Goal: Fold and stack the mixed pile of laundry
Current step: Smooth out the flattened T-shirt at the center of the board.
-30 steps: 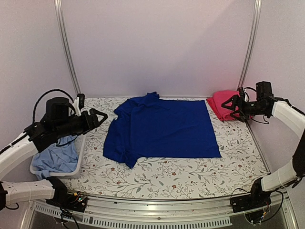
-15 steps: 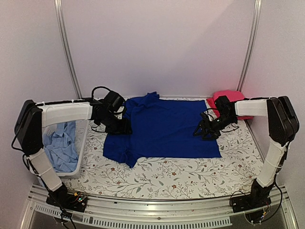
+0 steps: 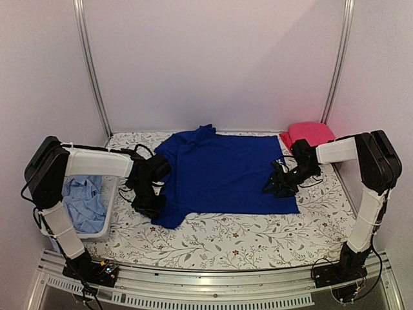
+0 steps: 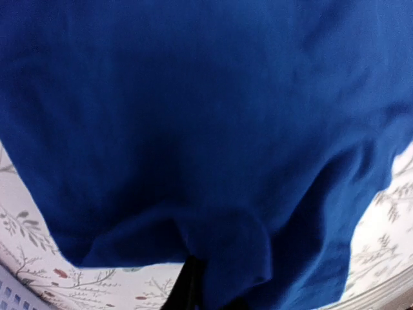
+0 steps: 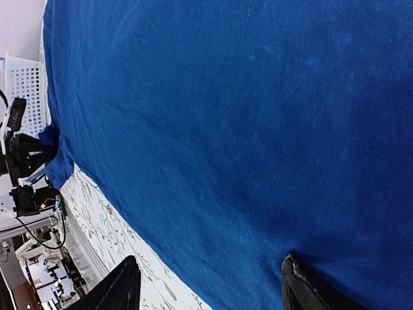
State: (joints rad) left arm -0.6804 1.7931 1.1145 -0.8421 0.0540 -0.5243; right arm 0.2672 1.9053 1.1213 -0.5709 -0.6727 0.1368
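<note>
A royal-blue shirt [image 3: 222, 171] lies spread flat in the middle of the floral table cover [image 3: 258, 236]. My left gripper [image 3: 150, 205] is at the shirt's near left corner, and in the left wrist view its dark fingers [image 4: 188, 289] are shut on a bunched fold of blue cloth [image 4: 219, 245]. At the shirt's right edge my right gripper [image 3: 274, 186] stands open. Both of its fingers [image 5: 122, 287] are over the blue shirt [image 5: 258, 116] and one presses on it. A red-pink garment [image 3: 308, 134] sits at the back right. A light-blue shirt [image 3: 80, 203] lies in the basket.
The white perforated basket [image 3: 111, 194] stands at the table's left edge, right beside my left arm. Metal frame posts [image 3: 90, 64] rise at the back corners. The table's metal front rail [image 3: 213, 281] runs along the near side.
Both arms swung in from the sides onto the blue shirt. The left gripper slid down the shirt's left edge to the near corner and closed on it, bunching the cloth. The right gripper settled at the right edge.
</note>
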